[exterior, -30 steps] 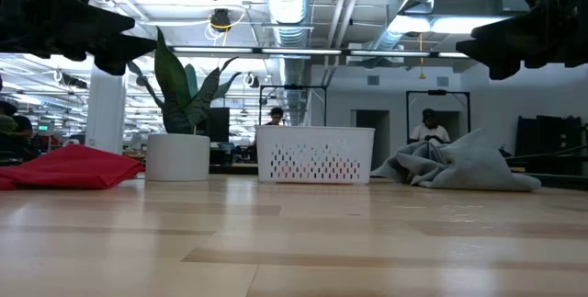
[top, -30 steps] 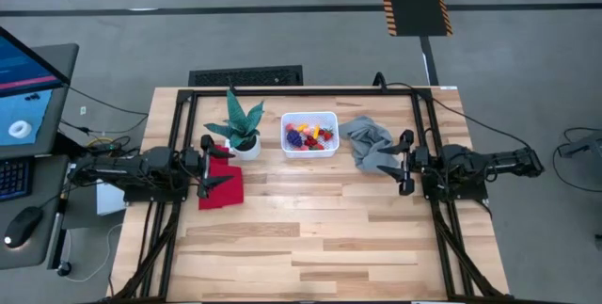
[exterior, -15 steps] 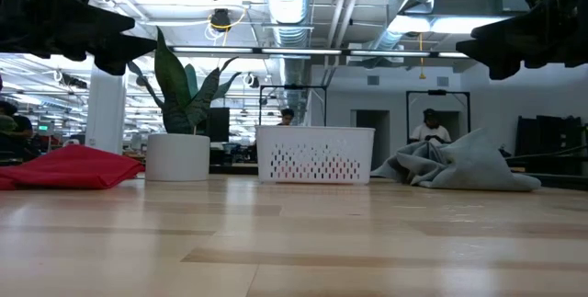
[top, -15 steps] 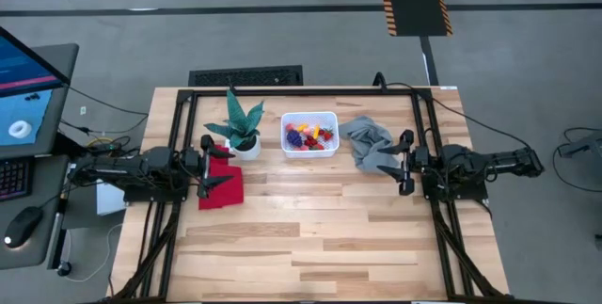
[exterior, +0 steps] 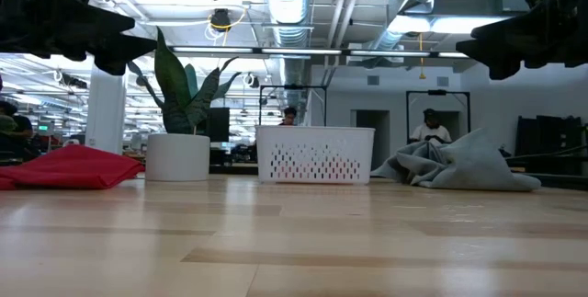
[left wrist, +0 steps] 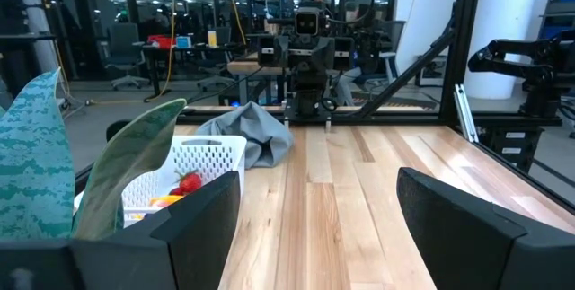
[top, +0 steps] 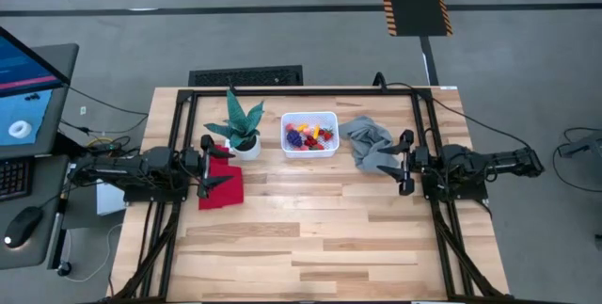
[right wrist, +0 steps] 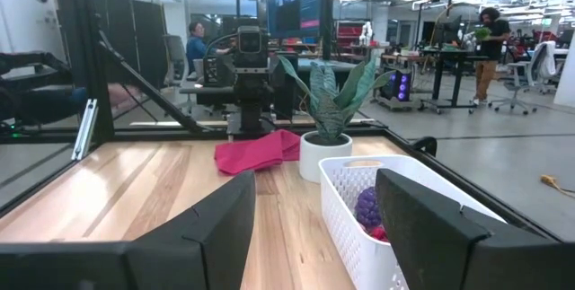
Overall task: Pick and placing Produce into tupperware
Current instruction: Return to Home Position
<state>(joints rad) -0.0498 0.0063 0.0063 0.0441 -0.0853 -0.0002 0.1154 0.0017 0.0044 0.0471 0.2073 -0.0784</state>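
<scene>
Dark-fingered and spread wide, your left gripper (top: 217, 164) hangs empty above the crumpled red cloth (top: 226, 193) at the left side of the pale wooden slat table (top: 310, 238), pointing toward the middle. Your right gripper (top: 403, 163) faces it from the right side, its fingers parted a little less wide with nothing between them, at the edge of the rumpled grey cloth (top: 367, 142). In the low view you can see both arms raised clear of the tabletop. Between the two cloths, near the table's far edge, stands the small white rectangular plastic tupperware bin (top: 309, 115) with perforated walls, well apart from both grippers. The tiny toy produce (top: 308, 136) lies heaped inside it in red, yellow and purple pieces. Just left of the bin stands a green spiky-leaved plant in a round white pot (top: 241, 135), close beside the red cloth.
</scene>
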